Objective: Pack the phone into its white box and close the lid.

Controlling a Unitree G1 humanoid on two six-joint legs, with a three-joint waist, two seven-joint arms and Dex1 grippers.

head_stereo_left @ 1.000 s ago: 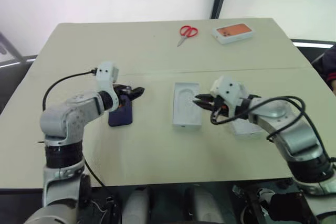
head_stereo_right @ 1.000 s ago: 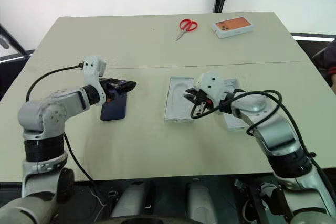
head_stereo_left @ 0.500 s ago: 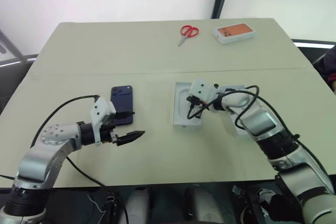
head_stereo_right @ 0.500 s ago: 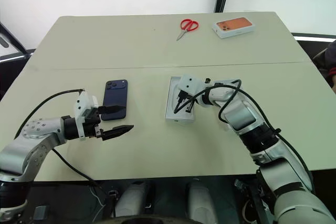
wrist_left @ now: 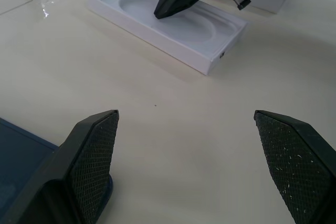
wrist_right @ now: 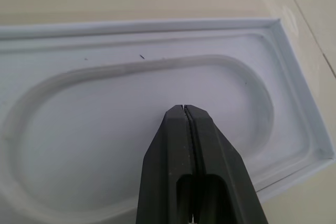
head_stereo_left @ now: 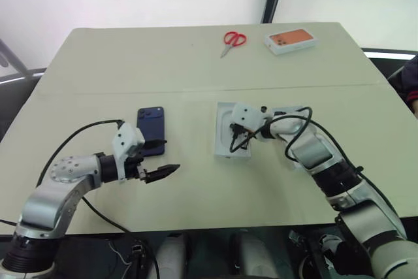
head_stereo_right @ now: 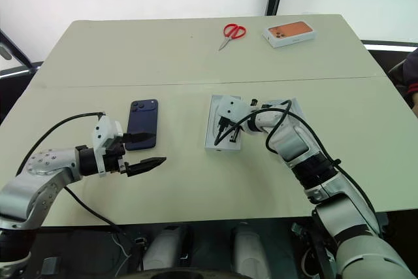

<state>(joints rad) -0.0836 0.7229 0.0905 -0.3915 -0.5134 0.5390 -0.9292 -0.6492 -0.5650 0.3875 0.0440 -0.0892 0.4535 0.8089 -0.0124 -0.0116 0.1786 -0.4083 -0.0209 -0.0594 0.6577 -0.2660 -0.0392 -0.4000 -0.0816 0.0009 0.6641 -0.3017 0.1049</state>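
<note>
Counter (head_stereo_left: 196,63): I see a pale beige top with a thin seam running across its middle, side to side.
Scissors (head_stereo_left: 232,41): red handles, lying flat near the counter's far edge, blades pointing toward me.
Box with orange picture (head_stereo_left: 290,40): white, flat, near the far edge, just beside the scissors toward the far right corner.
Insert (head_stereo_left: 233,139): white tray with an oval recess, mid-counter, just on the near side of the seam.
</note>
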